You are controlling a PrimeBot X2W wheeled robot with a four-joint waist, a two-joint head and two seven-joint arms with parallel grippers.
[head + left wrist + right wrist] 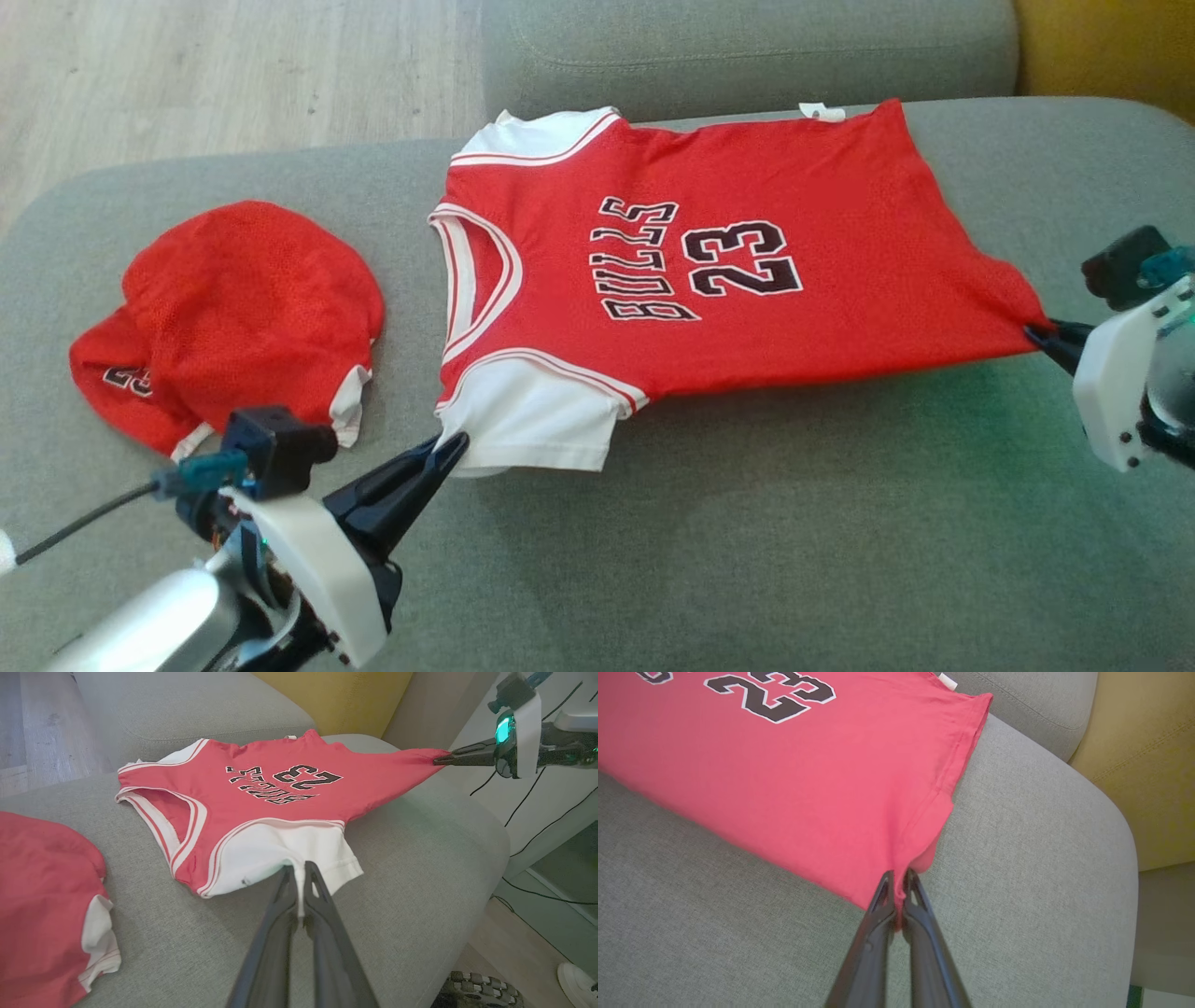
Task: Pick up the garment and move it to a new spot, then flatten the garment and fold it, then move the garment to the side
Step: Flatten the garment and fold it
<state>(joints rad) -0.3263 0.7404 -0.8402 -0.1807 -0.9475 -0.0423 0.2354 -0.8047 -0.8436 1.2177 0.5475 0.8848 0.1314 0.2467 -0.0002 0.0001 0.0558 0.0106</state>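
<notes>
Garment (747, 271): red jersey with white sleeves, lettering and number facing up, spread lengthwise across the grey sofa cushion (747, 523), neck toward the robot's left and hem toward its right. Near edge held at two points: the left jaws are closed on the near white sleeve (537, 420), and the right jaws are closed on the near hem corner (1013, 322), which is drawn out to a peak. Far edge rests on the cushion, with a small white tag (822, 112) showing at the far hem. Step judged: flattening, the cloth tensioned between both grips. Handling: pull evenly and along the jersey's length, since the hem corner already bunches at the jaws; lower both ends together so the near edge settles without a ridge; release only once sleeve and corner lie on the cushion. Risk: too much pull may drag the far edge out of square. Pose: the left arm enters from the lower left of the head view, fingers slanting up and rightward, low over the cushion; the right arm enters from the right edge, fingers nearly level, pointing left. Second red garment (233, 308): crumpled at the left, apart from the jersey.
</notes>
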